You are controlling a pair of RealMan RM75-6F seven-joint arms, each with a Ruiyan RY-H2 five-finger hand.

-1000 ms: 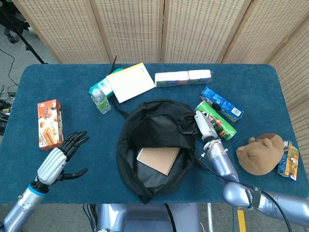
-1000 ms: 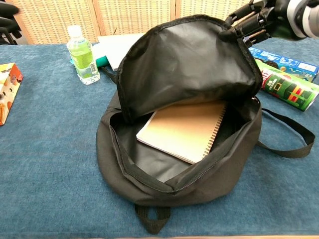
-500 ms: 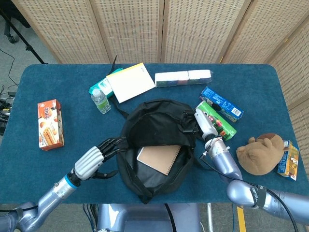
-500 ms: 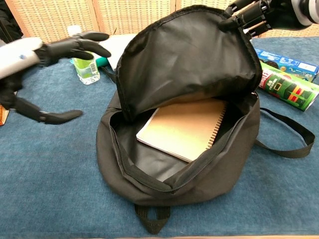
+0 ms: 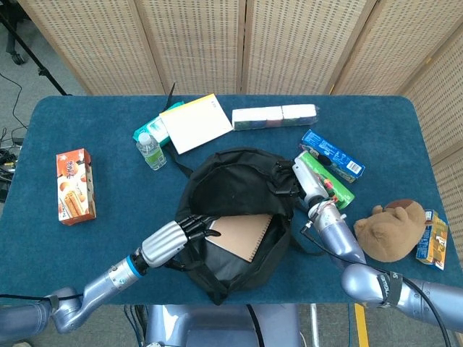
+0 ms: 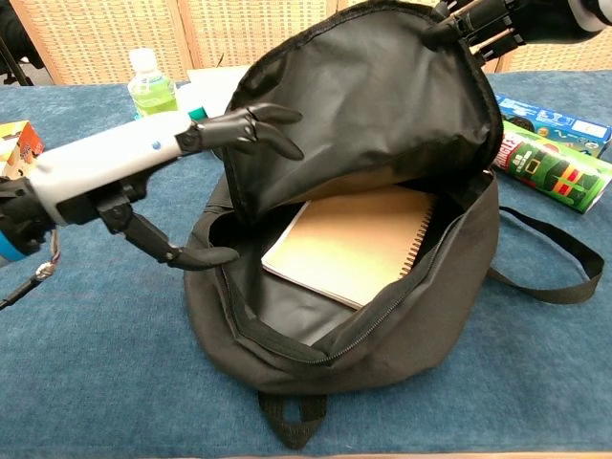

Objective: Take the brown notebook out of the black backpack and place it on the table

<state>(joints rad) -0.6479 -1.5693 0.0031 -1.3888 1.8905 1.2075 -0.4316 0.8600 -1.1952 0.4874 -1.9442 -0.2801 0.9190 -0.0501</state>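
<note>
The black backpack (image 5: 226,182) lies unzipped mid-table, its flap (image 6: 382,105) raised. Inside it lies the brown spiral notebook (image 5: 242,236), flat on the lining and plain to see in the chest view (image 6: 354,244). My right hand (image 5: 300,181) grips the flap's top edge and holds it up; in the chest view only its dark fingers (image 6: 483,19) show, at the top right corner. My left hand (image 5: 181,231) is open at the bag's left rim, with fingers (image 6: 251,129) spread over the opening and thumb below. It does not touch the notebook.
A water bottle (image 5: 150,152), a white pad (image 5: 197,121) and tissue packs (image 5: 275,116) lie behind the bag. A green can (image 5: 329,186) and a blue box (image 5: 333,155) sit beside my right hand. An orange snack box (image 5: 74,186) lies far left, a brown plush (image 5: 391,228) far right.
My left hand has swung right from the table's left side to the backpack's opening. My right hand has raised the flap a little higher.
</note>
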